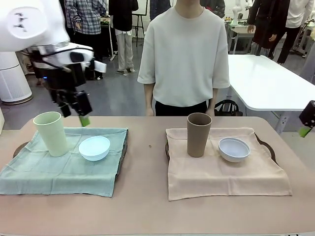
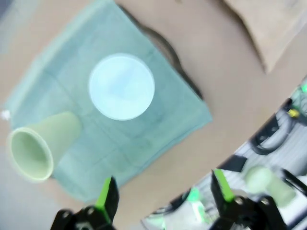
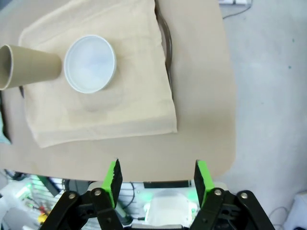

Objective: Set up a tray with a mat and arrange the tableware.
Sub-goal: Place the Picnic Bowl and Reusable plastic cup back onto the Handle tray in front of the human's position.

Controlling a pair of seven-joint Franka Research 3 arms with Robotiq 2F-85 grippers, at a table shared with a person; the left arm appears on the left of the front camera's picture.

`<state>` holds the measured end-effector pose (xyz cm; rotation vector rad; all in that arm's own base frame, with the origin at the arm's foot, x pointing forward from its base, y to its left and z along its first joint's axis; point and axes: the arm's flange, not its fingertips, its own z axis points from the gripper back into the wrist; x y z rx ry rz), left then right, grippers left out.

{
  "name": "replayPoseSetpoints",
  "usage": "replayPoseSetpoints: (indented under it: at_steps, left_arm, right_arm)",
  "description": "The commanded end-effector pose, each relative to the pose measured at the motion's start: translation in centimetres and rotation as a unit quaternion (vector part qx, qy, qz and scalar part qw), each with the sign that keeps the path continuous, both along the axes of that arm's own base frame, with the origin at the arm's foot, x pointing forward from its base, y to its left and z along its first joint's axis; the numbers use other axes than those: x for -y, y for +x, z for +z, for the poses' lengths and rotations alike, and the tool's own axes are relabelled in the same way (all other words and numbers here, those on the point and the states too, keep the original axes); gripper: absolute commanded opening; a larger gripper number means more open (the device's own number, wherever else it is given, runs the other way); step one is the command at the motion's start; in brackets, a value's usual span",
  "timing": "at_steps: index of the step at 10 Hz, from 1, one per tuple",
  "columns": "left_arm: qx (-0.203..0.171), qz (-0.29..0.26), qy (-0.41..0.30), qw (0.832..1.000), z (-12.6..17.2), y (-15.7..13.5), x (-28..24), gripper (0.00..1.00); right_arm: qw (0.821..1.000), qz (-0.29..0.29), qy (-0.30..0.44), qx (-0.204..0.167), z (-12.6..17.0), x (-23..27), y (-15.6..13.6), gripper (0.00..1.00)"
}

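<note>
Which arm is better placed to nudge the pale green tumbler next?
Left. Its open pincer hangs high above the near part of the green mat, which holds the pale green tumbler; the right pincer is high over the table's near right part.

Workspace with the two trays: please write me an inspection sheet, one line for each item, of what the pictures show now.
Surface: tan table, with a small dark speck between the trays.
Job's things: green mat over the left tray, holding the pale green tumbler and light blue bowl; beige mat over the right tray, holding the brown tumbler and whitish bowl. All upright, none touching.
Clutter: nothing seen.
Grippers: left gripper open and empty, high above the near part of the green mat; right gripper open and empty, high over the table's near right part.
Cables: a grey cable on the floor in the right wrist view.
Surroundings: person standing at the far side; white table behind; other people farther off.
</note>
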<state>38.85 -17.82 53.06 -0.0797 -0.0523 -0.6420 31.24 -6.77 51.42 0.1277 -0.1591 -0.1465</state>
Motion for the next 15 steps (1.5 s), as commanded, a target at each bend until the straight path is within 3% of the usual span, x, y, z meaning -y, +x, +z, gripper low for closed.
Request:
replayPoseSetpoints:
  at_steps: [1,4,7,9,13,15]
  left_arm:
    - [-0.002,0.002,-0.045,0.999,0.1,-1.3,-3.8,1.0]
    - [0.022,0.07,-0.152,0.986,1.7,-3.0,-12.0,1.0]
    - [-0.014,0.138,-0.287,0.948,0.5,-2.8,-21.3,1.0]
    - [-0.025,0.194,-0.325,0.925,-0.3,-3.9,-26.2,1.0]
    - [-0.03,0.24,-0.407,0.881,-2.7,-6.7,-33.0,1.0]
    - [-0.035,0.266,-0.42,0.867,-3.6,-7.7,-35.4,1.0]
  right_arm:
    - [0.999,0.016,0.049,-0.007,0.3,1.3,0.4,0.78]
    - [0.988,0.0,0.147,-0.04,1.0,3.4,2.5,0.78]
    - [0.974,-0.008,0.216,-0.072,0.5,4.6,3.9,0.78]
    - [0.968,-0.018,0.241,-0.07,0.3,6.0,4.0,0.78]
    - [0.922,-0.06,0.375,-0.079,-0.2,12.2,4.6,0.78]
    - [0.906,-0.068,0.414,-0.048,0.0,15.7,3.2,0.78]
